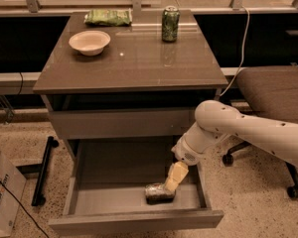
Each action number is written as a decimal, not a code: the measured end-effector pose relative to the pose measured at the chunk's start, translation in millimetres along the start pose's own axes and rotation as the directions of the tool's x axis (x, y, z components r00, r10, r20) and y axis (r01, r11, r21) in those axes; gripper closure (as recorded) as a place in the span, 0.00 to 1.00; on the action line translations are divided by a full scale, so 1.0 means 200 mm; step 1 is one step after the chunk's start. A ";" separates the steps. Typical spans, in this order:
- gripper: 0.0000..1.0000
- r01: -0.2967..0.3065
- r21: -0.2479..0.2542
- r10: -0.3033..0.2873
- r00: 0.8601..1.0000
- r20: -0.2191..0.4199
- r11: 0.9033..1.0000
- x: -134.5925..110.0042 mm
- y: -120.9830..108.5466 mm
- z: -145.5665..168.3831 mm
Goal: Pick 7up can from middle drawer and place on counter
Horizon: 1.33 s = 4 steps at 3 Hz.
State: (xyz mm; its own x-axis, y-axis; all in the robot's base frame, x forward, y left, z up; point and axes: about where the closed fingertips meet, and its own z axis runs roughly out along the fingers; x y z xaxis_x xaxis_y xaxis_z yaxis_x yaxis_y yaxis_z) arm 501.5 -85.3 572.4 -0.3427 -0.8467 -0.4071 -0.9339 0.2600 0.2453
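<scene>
The 7up can (158, 193) lies on its side on the floor of the open middle drawer (104, 200), near the front right. My gripper (172, 181) reaches down into the drawer from the right, its yellowish fingers right at the can's right end. The white arm (238, 130) comes in from the right side. The counter (134, 63) is the glossy grey-brown top of the cabinet above.
On the counter stand a darker green can (170, 24), a white bowl (89, 42) and a green bag (108, 17). An office chair (273, 93) stands to the right. A cardboard box (2, 197) and a black bar (43, 170) are at the left on the floor.
</scene>
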 end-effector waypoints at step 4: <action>0.00 -0.143 -0.018 0.144 0.989 0.015 0.989 0.21 -0.32 0.74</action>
State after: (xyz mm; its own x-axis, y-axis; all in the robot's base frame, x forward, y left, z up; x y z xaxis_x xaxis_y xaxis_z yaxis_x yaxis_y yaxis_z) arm 531.4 -68.2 408.6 -0.4749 -0.7933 -0.3810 -0.8731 0.3703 0.3171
